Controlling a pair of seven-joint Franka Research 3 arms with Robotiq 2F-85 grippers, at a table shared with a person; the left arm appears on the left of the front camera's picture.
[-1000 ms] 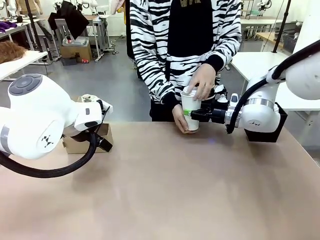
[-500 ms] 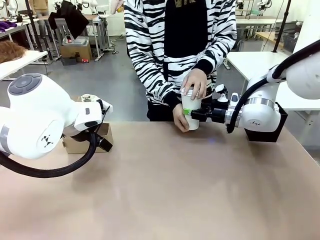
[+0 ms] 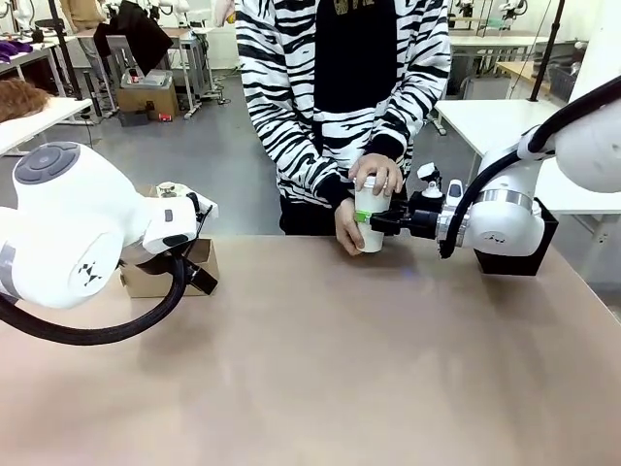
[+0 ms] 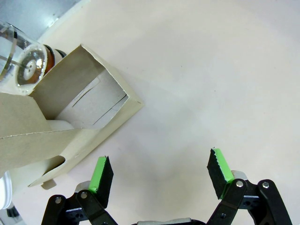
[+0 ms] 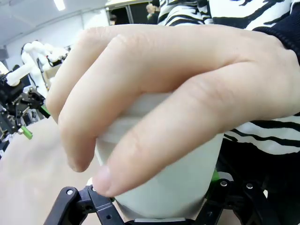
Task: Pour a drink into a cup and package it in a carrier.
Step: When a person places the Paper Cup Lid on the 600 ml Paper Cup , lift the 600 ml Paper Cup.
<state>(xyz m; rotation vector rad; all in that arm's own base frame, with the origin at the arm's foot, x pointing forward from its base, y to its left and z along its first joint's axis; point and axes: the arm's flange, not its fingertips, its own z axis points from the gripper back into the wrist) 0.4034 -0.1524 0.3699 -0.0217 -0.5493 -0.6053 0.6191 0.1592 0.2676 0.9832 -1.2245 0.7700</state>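
A person holds a white paper cup at the table's far edge, one hand pressed over its top and the other hand against its side. My right gripper is shut on the cup's middle; in the right wrist view the cup sits between the jaws under the person's hand. My left gripper hangs open above bare table, right beside the brown cardboard carrier. The carrier lies at the left, partly behind my left arm. The glass jug with dark drink stands behind the carrier.
A black open box stands at the far right behind my right arm. The tan table stretches wide between the arms. The person in a striped top stands close against the far edge.
The person has shifted a little to the left and the hand on top has pushed down, with the cup staying at about the same height. Neither arm has visibly moved.
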